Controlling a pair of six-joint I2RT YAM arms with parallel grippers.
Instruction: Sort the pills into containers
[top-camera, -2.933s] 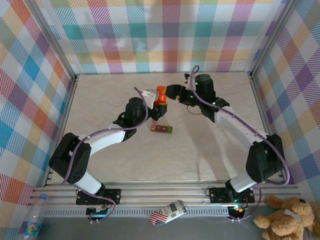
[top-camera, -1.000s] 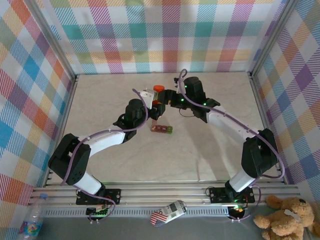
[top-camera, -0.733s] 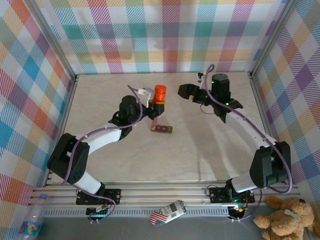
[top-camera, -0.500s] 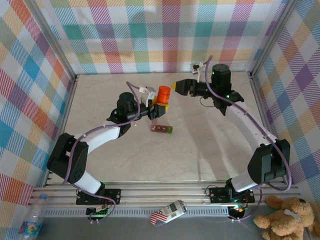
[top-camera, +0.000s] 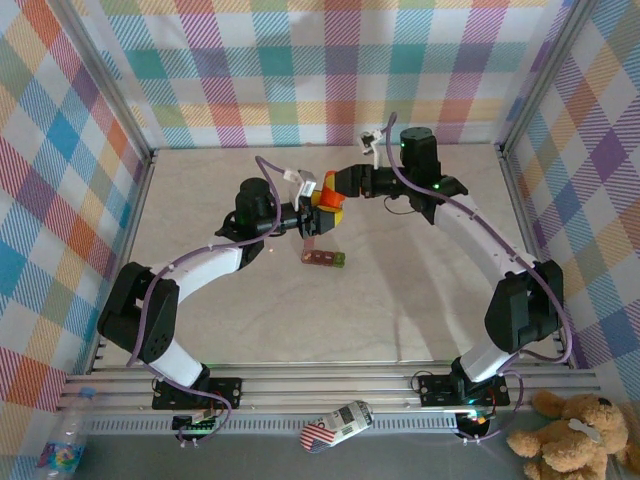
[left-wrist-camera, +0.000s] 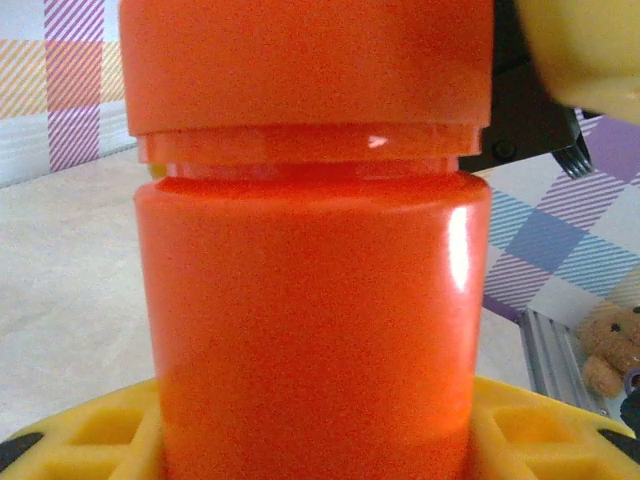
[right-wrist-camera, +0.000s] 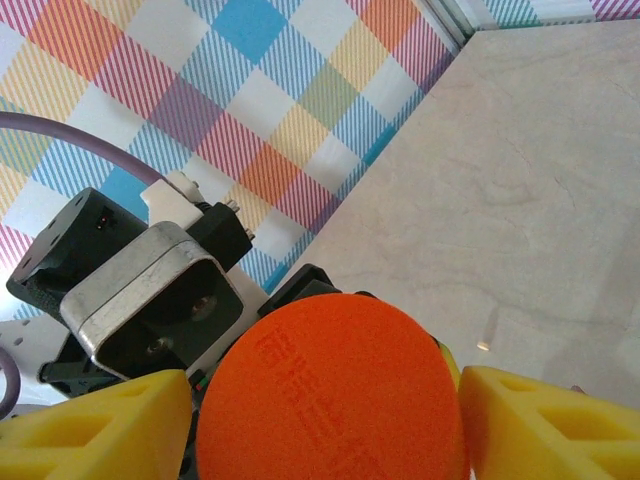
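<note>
Top external view: the left gripper (left-wrist-camera: 315, 440) holds an orange bottle (top-camera: 320, 190) up off the table (top-camera: 420, 300). Its hand is clamped on the bottle. In the left wrist view the bottle stands straight up between two yellow fingers (left-wrist-camera: 70, 440), low on its body.

The right gripper (right-wrist-camera: 330, 425) comes at the bottle from the other side, at the top. In the right wrist view its two yellow fingers (right-wrist-camera: 100, 430) sit one on each side of the round orange cap (right-wrist-camera: 330, 380), right up against it. I cannot tell if they are squeezing the cap or just touching it.

The containers (top-camera: 325, 258) lie on the table, near the bottle and a little closer to the arm bases. No gripper touches them. They are one short strip of tiny boxes joined in a row. Most of the strip is dark red and the right end box (top-camera: 341, 261) is green. The boxes are too small for me to count for sure, or to see what is inside.

I count two arms, one orange bottle with one cap, and one strip of containers. Past the near edge of the table there is one teddy bear (top-camera: 570, 430) on the right and one clear water bottle (top-camera: 65, 440) on the left.
</note>
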